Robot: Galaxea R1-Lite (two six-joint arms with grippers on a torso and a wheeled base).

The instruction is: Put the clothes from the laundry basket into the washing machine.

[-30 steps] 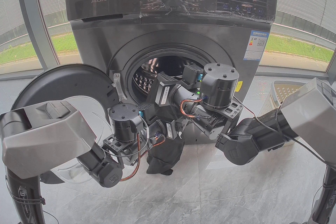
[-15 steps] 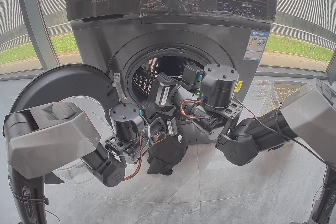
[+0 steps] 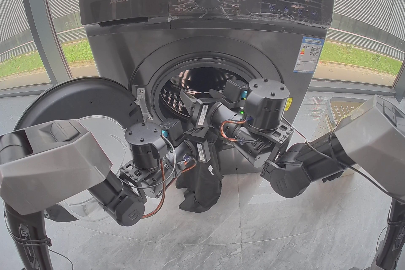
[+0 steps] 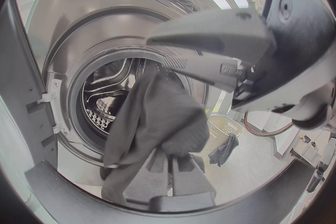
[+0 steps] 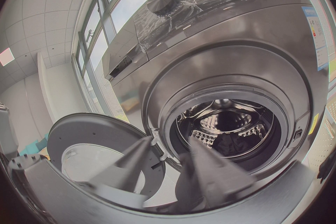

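Grey marble floor (image 3: 261, 237) is spanning frame bottom. Left gripper (image 4: 171, 165) is clamping dark garment (image 3: 202, 190) at centre, below washing machine (image 3: 126, 51) mouth; right gripper (image 5: 169, 140) is hanging spread there; door (image 3: 76, 102) is standing open centre-left.

Both arms wear a pale grey, boxy shell up top, the left arm (image 3: 50, 165) and the right arm (image 3: 371, 140) alike. Below that all is black. Each has a round elbow cap (image 3: 128, 211) stamped with a small square mark, and a fat drum (image 3: 265, 104) with tiny screws ringing its flat top. An orange cable (image 3: 163, 190) loops beside each wrist, a teal plug (image 3: 165, 133) sits by each drum, and white labels (image 3: 201, 152) run along the wrists. The right gripper (image 5: 169, 139) has grey tapering fingers (image 5: 210, 168), one with a ridged pad (image 4: 175, 62). The left gripper (image 4: 171, 161) has dark grey ones.
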